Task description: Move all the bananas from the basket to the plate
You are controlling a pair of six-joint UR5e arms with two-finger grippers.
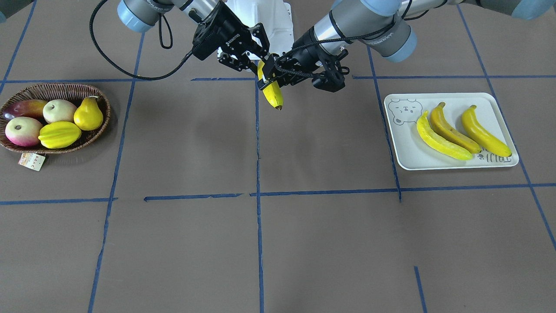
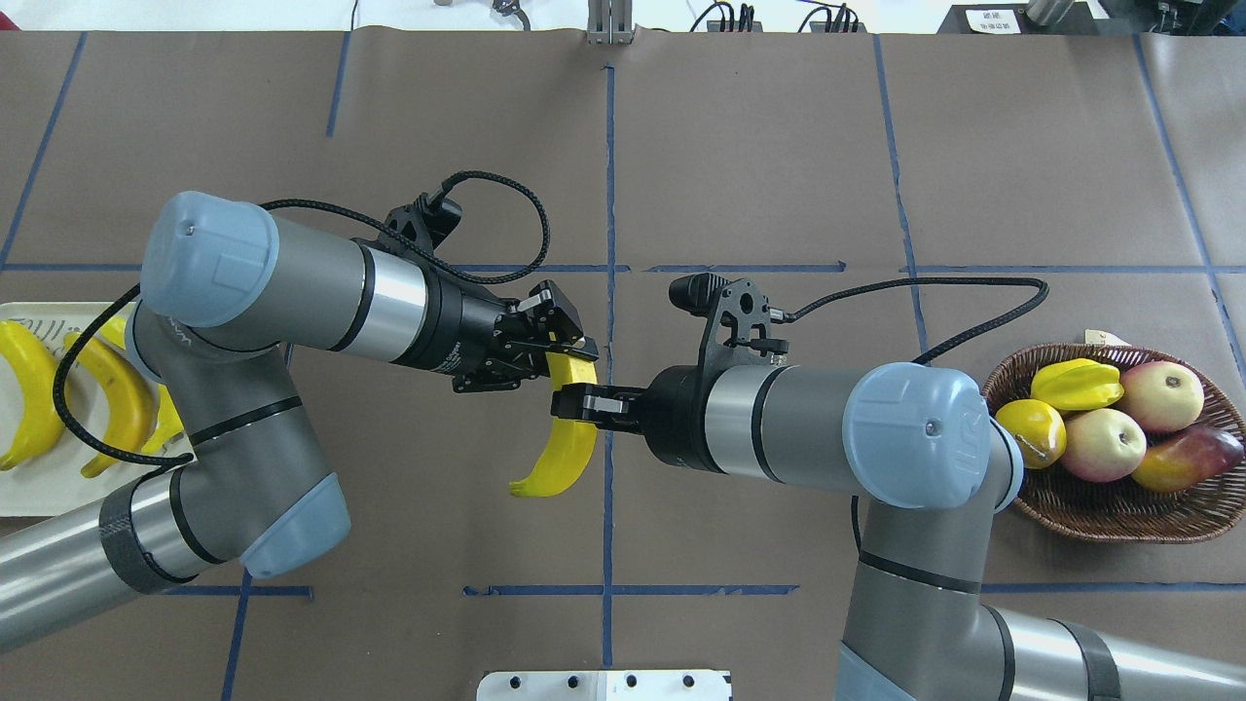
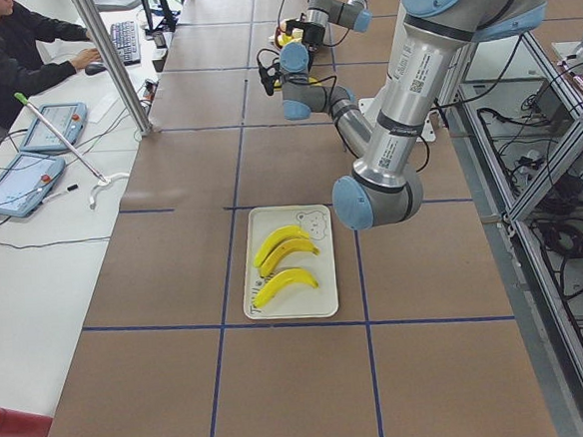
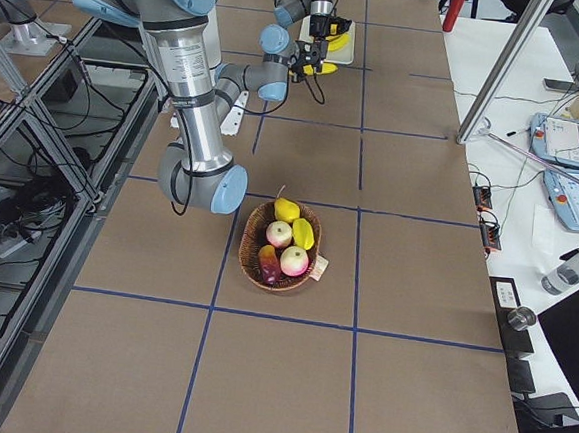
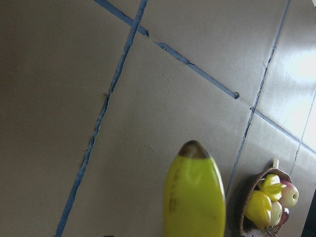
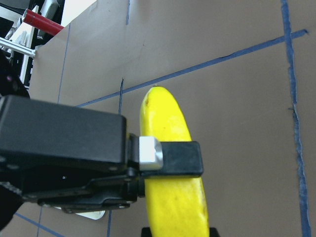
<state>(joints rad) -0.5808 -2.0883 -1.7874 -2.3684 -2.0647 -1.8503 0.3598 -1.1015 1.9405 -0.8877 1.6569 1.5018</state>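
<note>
One yellow banana point(image 1: 273, 93) hangs tip-down above the table's middle, held in my right gripper. My right gripper point(image 2: 576, 401) is shut on its upper half, and my left gripper point(image 2: 569, 355) is closing around it. In the front view the left gripper point(image 1: 268, 74) comes in from the right and the right gripper point(image 1: 260, 61) from the left. Three bananas point(image 1: 454, 132) lie side by side on the white bear plate point(image 1: 404, 152). The wicker basket point(image 1: 56, 87) holds no banana.
The basket holds a pear point(image 1: 88, 115), a starfruit point(image 1: 60, 134), two apples point(image 1: 58, 111) and a mango point(image 1: 24, 108). Its paper tag point(image 1: 31, 161) lies on the table. The robot's white base plate point(image 2: 604, 682) is at the far side in the front view. An operator point(image 3: 0, 59) sits at a side desk.
</note>
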